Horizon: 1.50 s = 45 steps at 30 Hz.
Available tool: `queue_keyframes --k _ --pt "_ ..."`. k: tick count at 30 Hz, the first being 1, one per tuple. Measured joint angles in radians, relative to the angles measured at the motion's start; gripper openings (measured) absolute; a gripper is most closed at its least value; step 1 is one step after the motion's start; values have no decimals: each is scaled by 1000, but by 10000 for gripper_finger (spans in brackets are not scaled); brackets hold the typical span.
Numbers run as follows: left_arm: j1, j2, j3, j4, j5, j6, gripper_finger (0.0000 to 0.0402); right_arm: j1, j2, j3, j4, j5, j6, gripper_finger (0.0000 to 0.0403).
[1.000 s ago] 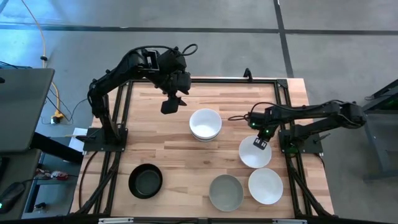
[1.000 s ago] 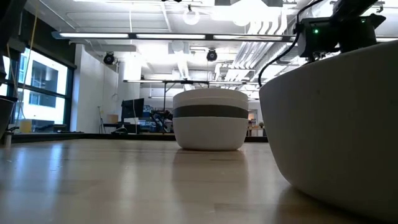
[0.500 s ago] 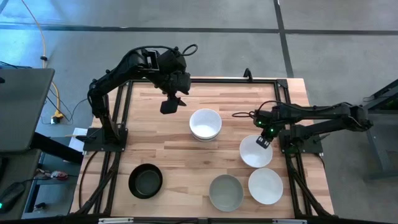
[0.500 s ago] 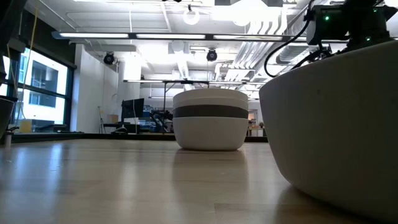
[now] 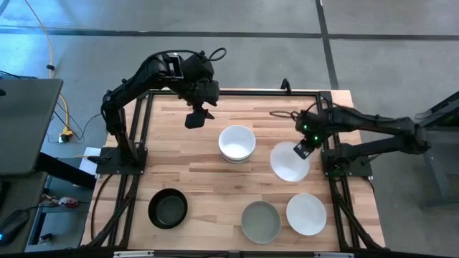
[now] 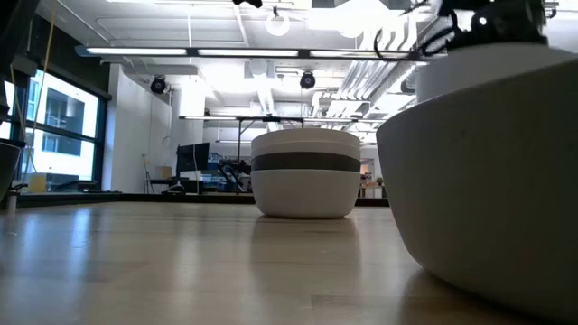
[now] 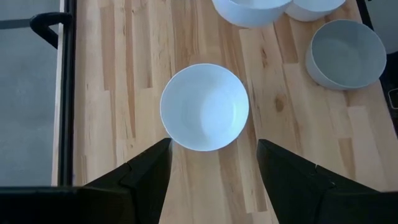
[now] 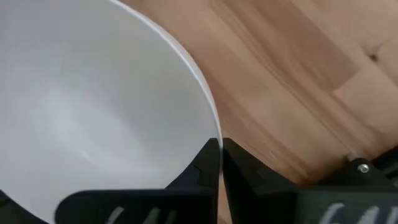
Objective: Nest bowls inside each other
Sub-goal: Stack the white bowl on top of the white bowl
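A stack of nested bowls (image 5: pixel 237 142) stands mid-table on its base; in the low view the stack (image 6: pixel 304 173) shows a grey band between white ones. My right gripper (image 5: pixel 303 150) is shut on a white bowl (image 5: pixel 289 163) to the stack's right, held above the table. My left gripper (image 5: pixel 195 118) hovers open over the far left of the table; in its wrist view the stack's top bowl (image 7: pixel 204 107) lies beyond its fingertips. A black bowl (image 5: pixel 168 208), a grey bowl (image 5: pixel 260 221) and another white bowl (image 5: pixel 306 213) sit near the front edge. My right gripper pinches the white bowl's rim (image 8: pixel 214 144) on the side toward the table's right, one finger (image 8: pixel 200 169) inside the bowl and one outside. The fingers come from above, slanting down. The bowl hangs below them, clear of the table, its mouth up.
Black frame rails (image 5: pixel 324 107) run along the table's edges, and each arm's base stands at its side. Bare wood (image 5: pixel 179 161) lies between the stack and the left arm's base. In the low view the near grey bowl (image 6: pixel 488 190) fills the right side.
My right gripper has risen and rolled a little, staying shut on the white bowl's rim. The bowl has been lifted off the table and carried a short way toward the far edge and the stack.
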Motion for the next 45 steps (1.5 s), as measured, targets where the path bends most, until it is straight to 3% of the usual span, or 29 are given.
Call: queue_keyframes --k 9,27,32,36,45 --pt "55 0 0 0 -42 -5 225 -73 136 272 -141 26 11 0" --pt "124 -6 0 0 -190 -184 225 -139 699 841 -212 41 -309 0" --pt "134 -28 -4 1 -289 -212 225 -156 816 957 -223 76 -370 0" --pt "164 -100 -98 2 -305 -215 225 -161 864 992 -216 75 -407 0" --pt "309 -359 -477 51 -341 -226 225 -168 895 991 -150 59 -427 0"
